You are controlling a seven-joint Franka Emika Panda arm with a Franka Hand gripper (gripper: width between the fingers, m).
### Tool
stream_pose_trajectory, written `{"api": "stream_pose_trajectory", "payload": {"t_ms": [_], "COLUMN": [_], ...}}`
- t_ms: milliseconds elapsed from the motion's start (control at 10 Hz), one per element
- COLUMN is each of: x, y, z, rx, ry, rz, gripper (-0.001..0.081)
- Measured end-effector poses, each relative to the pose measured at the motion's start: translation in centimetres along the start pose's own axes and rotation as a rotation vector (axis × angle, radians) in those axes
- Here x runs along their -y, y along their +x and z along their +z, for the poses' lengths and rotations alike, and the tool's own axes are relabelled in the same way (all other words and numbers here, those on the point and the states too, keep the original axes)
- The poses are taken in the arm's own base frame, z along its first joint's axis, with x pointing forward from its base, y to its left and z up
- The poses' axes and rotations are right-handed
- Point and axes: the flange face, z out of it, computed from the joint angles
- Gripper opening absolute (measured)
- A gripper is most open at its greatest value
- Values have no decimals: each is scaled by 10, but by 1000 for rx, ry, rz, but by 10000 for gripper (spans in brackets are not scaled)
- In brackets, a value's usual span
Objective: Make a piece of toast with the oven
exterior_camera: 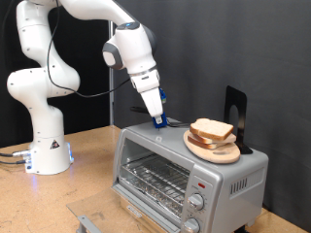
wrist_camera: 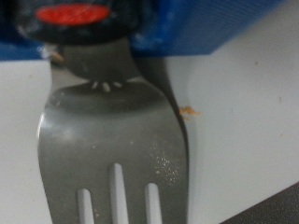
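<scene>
Your piece of toast (exterior_camera: 212,130) lies on a round wooden plate (exterior_camera: 216,151) on top of the oven (exterior_camera: 185,175), just beside the hand (exterior_camera: 158,119) toward the exterior view's right. The hand is down on the oven's top, and the wrist view fills with a metal fork (wrist_camera: 112,140) lying along the fingers. You cannot tell whether the hand is clenched or released; the oven stands on the wooden bench (exterior_camera: 58,194).

Blurred metal fork (wrist_camera: 112,140), seemingly 4 tines; pale surface (wrist_camera: 248,103) beneath
</scene>
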Motion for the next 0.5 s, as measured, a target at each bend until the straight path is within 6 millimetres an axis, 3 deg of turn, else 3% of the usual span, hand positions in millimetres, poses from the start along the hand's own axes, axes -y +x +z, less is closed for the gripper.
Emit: {"api": "stream_pose_trajectory", "payload": {"t_ms": [500], "x": [0], "y": [0], "z": [0], "rx": [1], "ry": [-8], "rz": [-10], "gripper": [491]}}
